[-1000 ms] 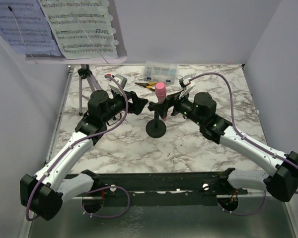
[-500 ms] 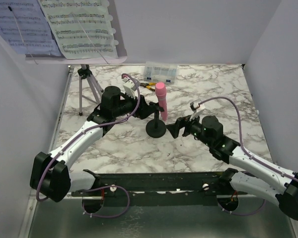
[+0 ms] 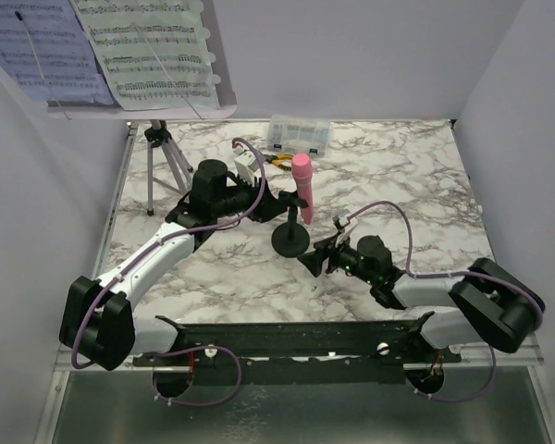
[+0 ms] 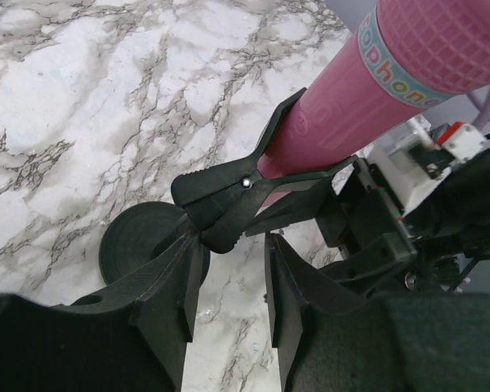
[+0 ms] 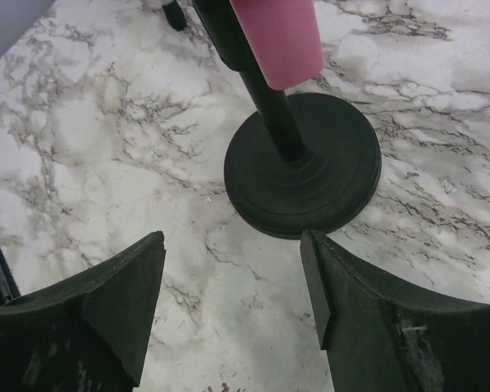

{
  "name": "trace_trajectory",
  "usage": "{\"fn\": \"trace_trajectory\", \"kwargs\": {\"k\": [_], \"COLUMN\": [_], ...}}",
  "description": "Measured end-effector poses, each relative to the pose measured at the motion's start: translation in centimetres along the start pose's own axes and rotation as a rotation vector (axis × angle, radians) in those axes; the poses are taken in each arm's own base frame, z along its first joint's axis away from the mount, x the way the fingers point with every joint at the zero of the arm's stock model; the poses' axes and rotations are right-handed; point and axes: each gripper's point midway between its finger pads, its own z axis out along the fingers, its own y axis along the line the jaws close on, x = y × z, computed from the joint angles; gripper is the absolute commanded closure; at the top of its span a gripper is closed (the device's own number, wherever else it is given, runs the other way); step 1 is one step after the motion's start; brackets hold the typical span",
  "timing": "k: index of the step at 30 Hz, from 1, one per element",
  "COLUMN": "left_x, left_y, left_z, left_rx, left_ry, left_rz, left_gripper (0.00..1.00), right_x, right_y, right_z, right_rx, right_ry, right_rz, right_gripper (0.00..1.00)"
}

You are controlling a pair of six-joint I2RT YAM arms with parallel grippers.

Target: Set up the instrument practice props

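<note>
Mic [image 3: 301, 185], clipped on its stand [image 3: 295, 220] at mid-frame, could be tipped if its clip [image 4: 229, 196] is tugged by the left gripper [image 4: 233, 253], w/ fingers [image 4: 163, 302] set close round the clip's tail (grip can't be told), since the base [image 3: 290, 242] isn't held by the wide-open right gripper [image 5: 233, 245].

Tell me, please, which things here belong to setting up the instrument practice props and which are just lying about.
Belong:
lilac music-stand plate on its tripod
lavender sheet-music page
white sheet-music page
pink toy microphone on its black round-base stand

Lying about:
clear compartment box
yellow-handled pliers
</note>
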Motion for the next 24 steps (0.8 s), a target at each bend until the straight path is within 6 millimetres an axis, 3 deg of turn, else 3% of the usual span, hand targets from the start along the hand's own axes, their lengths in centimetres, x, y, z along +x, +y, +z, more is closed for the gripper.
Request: {"fn": "trace_trajectory", "kwargs": {"k": [4,8,13,19,24], "left_x": [0.1,0.0,-0.4,-0.4,-0.5], "left_y": [0.0,0.0,-0.2,0.0,0.2], "left_z": [0.0,0.0,-0.1,0.1,0.3], "left_rx": [0.003,0.004,0.009,0.018,0.022], "left_ry": [0.002,0.0,-0.022,-0.057,-0.086], "left_rz": [0.003,0.006,0.022,0.046,0.064], "left_gripper": [0.62,0.6,0.55,0.57,0.6], "right_x": [1.4,0.4,0.5,0.2,1.2], "right_y": [-0.6,-0.3,-0.2,-0.1,-0.6], "right_z": [1.7,3.3,4.2,5.3,5.8], "right_rx": [-0.001,-0.024,-0.043,-0.052,-0.037], "right_ry": [0.008,-0.048,-0.068,-0.088,-0.075], "right_rz": [0.002,-0.005,-0.009,-0.012,-0.008], "right_gripper": [0.3,0.31,0.32,0.34,0.37]}}
